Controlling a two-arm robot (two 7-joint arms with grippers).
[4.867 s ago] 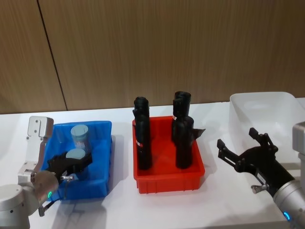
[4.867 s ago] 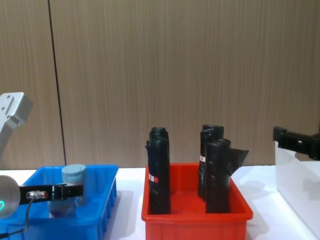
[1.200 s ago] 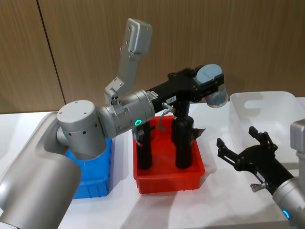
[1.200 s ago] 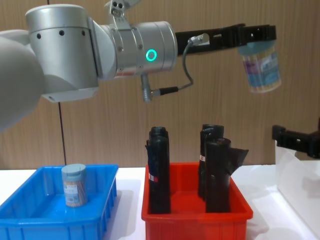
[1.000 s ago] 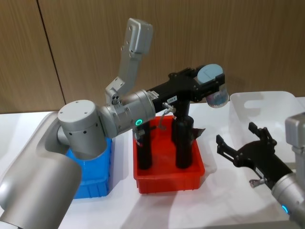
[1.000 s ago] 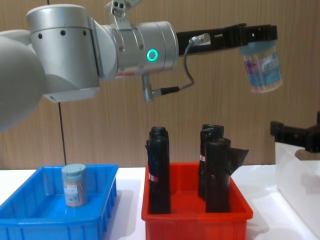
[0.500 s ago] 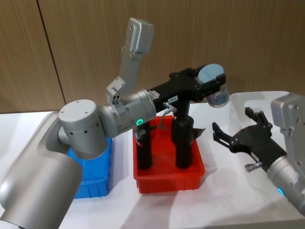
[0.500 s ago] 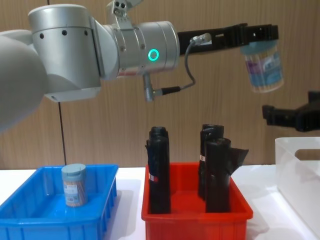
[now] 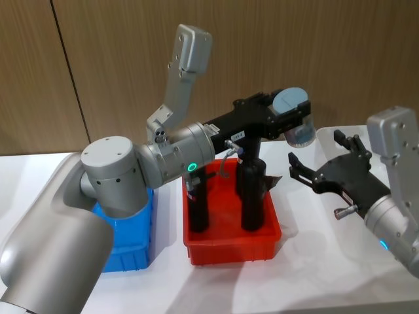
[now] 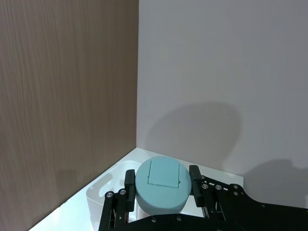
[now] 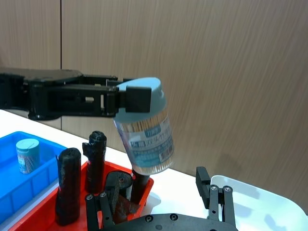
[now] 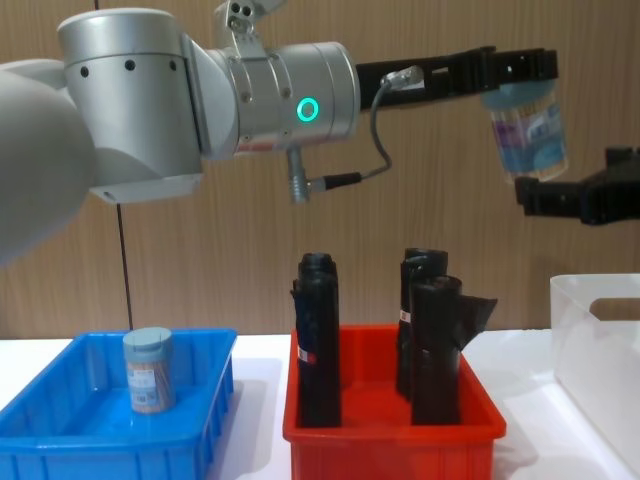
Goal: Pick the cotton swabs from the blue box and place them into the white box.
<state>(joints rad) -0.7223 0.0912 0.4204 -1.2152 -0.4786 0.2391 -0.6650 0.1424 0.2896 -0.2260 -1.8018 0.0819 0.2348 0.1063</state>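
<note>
Left gripper [image 9: 289, 110] is clamped on the lid of one cotton swab jar [image 9: 300, 133]. The jar hangs tilted, high over the gap between the red bin [image 12: 390, 440] and the white box [image 12: 598, 345]. Right gripper [image 9: 321, 161] is raised just beside and below the jar, fingers spread and not touching it. A second jar [image 12: 149, 371] stands upright in the blue box [image 12: 60, 442]. Black rolls [image 12: 318, 340] stand upright in the red bin.

Print on cotton swabs [image 11: 147, 134] illegible
</note>
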